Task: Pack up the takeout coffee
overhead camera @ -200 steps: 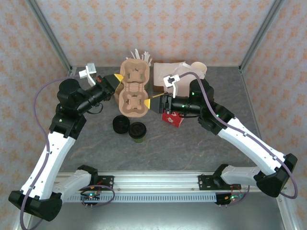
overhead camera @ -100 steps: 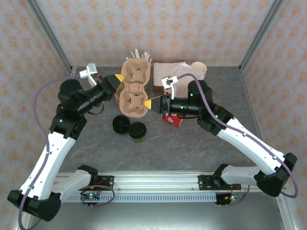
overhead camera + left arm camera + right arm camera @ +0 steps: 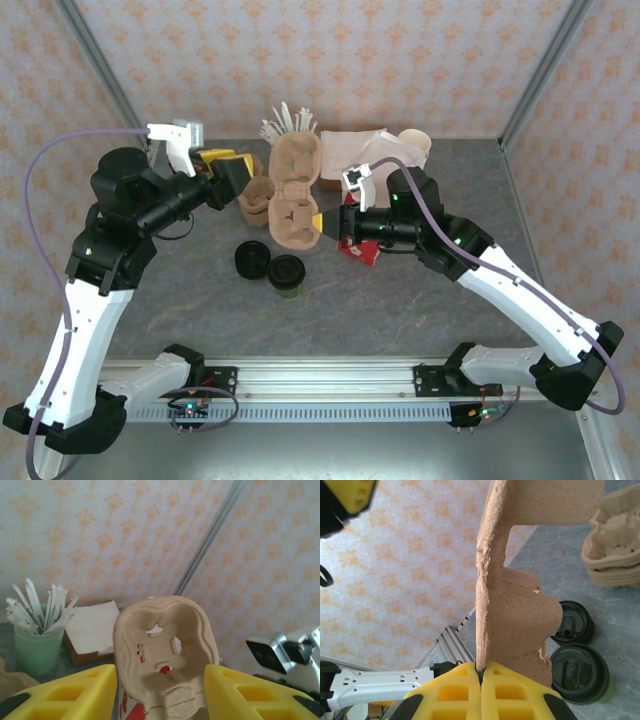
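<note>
The right gripper (image 3: 480,672) pinches the edge of the pulp cup carrier (image 3: 297,195), fingers pressed together on it; the left gripper (image 3: 157,680) is part open to its left, not touching; the takeout coffee (image 3: 287,273) stands lidded just below.

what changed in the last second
The right gripper has shut on the edge of one cup carrier. The left gripper has backed off leftward, open. The lidded takeout coffee and the black lid beside it stayed put.
</note>
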Robot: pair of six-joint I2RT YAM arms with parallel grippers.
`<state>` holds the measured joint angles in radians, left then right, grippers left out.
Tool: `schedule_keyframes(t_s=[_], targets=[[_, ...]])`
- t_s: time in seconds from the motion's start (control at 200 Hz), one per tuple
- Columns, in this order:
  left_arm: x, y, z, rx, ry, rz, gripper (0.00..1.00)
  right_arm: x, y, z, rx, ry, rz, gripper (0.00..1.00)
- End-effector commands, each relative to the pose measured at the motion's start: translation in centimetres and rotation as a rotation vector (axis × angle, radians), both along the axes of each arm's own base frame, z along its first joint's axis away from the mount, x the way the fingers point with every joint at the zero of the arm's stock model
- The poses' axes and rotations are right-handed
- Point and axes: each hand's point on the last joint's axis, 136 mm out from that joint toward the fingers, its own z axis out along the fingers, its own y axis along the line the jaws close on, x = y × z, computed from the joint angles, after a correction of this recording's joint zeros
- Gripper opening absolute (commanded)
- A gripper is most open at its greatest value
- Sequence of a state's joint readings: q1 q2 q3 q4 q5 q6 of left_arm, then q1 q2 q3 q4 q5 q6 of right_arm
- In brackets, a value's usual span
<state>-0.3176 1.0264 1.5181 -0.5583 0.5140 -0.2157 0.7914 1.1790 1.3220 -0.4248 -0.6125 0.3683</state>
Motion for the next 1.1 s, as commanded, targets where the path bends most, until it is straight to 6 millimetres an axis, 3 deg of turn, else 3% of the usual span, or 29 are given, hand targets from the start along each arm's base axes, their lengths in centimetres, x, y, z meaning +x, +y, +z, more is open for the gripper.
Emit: schedule_keyframes(t_s=[0.0,0.22,0.415,0.706,1.096], targets=[[-1.4,-2.3,-2.0,0.287,-0.137,-0.157,0.46,-0.8,-1.4,1.3,-0.030,-0.015,-0.017,0.00],[-3.3,-5.6,-4.1,0.512,-0.244,-0.352,0.47,-1.3,-2.1,0.3,-0.081,0.047,-0.023,0.00],[-4.2,-7.4,-7.4,0.706,-0.305,-0.462,0.62,-2.4,-2.0,-0.1,-0.084,0.091,0.025,0.00],[-2.6,-7.4,-10.6,0.879,-0.260,-0.471,0.68,-3.5,-1.6,-0.1,-0.082,0.099,0.092,0.00],[-1.6,-8.4,-12.0,0.927,-0.248,-0.517,0.72,-3.4,-1.4,-0.2,-0.086,0.101,0.106,0.00]])
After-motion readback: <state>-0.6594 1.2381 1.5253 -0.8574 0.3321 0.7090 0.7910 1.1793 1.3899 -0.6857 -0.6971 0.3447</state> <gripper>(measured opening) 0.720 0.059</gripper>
